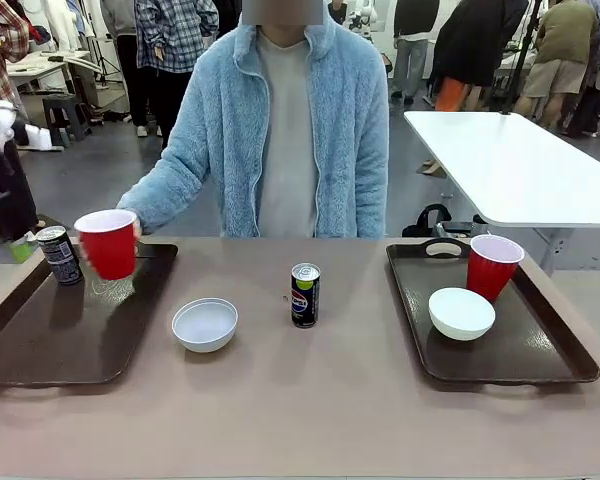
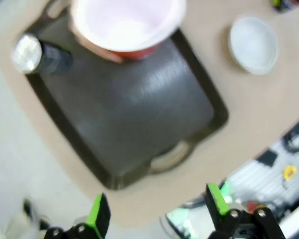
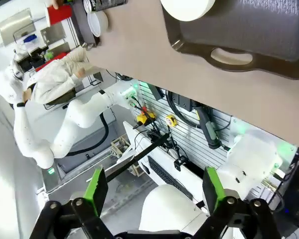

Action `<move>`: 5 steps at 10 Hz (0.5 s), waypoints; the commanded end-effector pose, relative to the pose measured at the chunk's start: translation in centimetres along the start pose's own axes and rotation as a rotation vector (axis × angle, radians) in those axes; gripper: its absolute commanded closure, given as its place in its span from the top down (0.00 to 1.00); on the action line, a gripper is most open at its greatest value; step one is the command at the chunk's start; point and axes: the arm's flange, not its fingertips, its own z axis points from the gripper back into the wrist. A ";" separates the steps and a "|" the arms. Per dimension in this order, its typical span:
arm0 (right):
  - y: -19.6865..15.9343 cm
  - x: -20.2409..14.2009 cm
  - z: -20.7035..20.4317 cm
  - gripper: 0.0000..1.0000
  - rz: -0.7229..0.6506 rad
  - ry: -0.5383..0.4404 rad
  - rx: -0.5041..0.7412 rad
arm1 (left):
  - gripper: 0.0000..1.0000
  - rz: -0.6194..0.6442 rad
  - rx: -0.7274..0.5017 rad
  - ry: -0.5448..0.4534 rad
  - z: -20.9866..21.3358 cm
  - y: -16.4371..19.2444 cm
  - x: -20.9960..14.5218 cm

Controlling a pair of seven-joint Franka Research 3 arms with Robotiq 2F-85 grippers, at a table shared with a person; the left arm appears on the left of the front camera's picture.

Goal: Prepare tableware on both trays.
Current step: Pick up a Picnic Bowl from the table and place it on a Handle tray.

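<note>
Nearest, the left jaws and the right jaws are both hanging spread and empty, held back on the robot's side, seemingly leaving the person room to work. Farther on, a white bowl [image 1: 204,324] and the blue-labelled can [image 1: 305,295] are standing on bare tabletop [image 1: 310,410] between the trays, probably awaiting placement, while the right tray [image 1: 545,355] is carrying its own bowl [image 1: 461,312] and red cup [image 1: 493,267]. At the left tray's [image 1: 40,350] far edge, beside the dark can [image 1: 59,255], the person's hand [image 1: 138,233], mostly hidden, is holding the other red cup [image 1: 107,243]; whether the cup is touching the tray is hard to tell.
</note>
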 end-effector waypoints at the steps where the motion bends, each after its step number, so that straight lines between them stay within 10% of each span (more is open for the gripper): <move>1: 0.5 -0.5 -0.4 1.00 -0.001 -0.003 -0.001 | 1.00 -0.208 -0.019 0.057 2.1 -1.1 -12.0; 5: 0.5 -0.5 -0.4 1.00 -0.001 -0.003 -0.001 | 1.00 -0.153 -0.068 -0.019 2.1 -0.8 -12.5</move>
